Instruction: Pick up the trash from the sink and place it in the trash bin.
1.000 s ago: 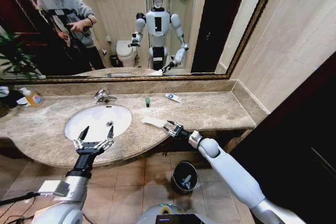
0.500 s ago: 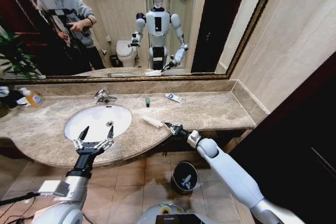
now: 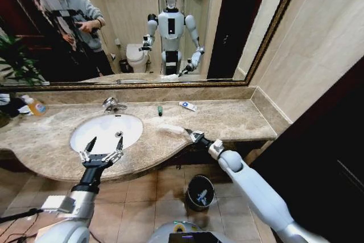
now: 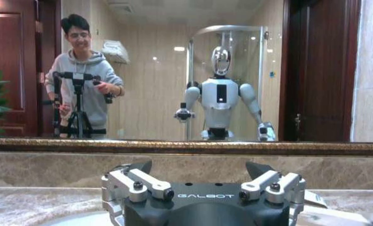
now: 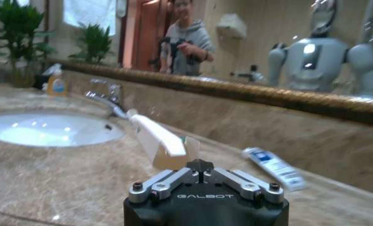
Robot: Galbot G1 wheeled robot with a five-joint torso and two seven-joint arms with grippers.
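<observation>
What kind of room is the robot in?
It looks like a bathroom, maybe a hotel's. There's a white sink with a chrome faucet set in a marble countertop, a big mirror and a toilet reflected in it.

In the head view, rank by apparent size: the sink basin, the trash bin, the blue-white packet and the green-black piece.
1. sink basin
2. trash bin, though it sits lower on the floor, so nearness may skew this
3. blue-white packet
4. green-black piece

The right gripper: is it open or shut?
Shut on the flat white packet: the right gripper has its fingertips closed together on the packet's end.
</observation>
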